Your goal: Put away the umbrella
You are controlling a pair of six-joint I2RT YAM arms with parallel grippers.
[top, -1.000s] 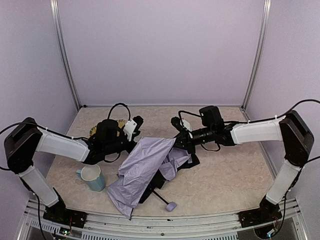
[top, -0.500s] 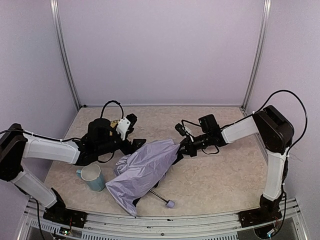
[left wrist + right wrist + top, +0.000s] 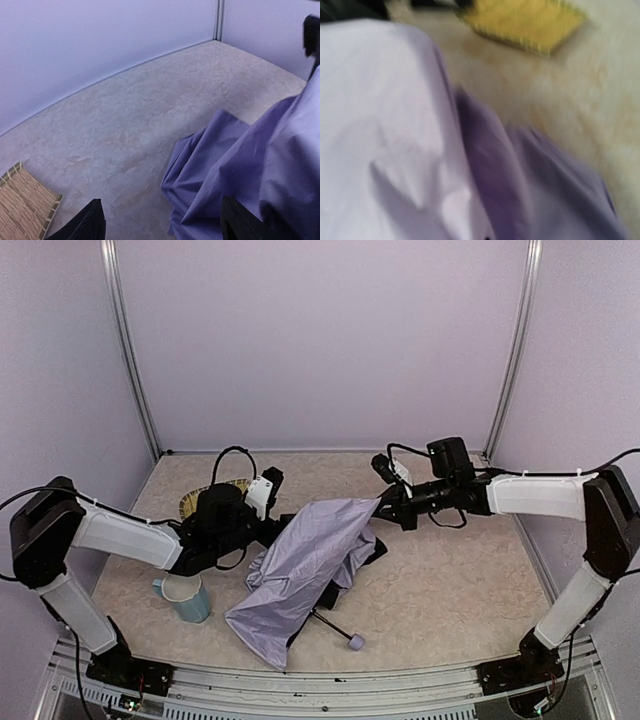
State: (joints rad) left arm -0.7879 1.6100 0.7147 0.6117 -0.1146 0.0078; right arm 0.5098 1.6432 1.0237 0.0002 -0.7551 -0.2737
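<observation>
Lavender-white fabric: the umbrella (image 3: 305, 570), half collapsed and draped in the middle of the table (image 3: 450, 580), handle knob (image 3: 355, 642) toward the near edge. Risk: the thin cloth may slip from the pinch, or the ribs may snag, if the pull runs uneven. Right fingers (image 3: 384, 506): together, clamped on the canopy's far corner. Left fingers (image 3: 278, 530): wide apart beside the canopy's left edge, holding nothing.

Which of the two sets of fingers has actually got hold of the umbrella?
The right fingers, shut on the far fabric edge of the umbrella. The left fingers stand open beside the cloth, gripping nothing.
</observation>
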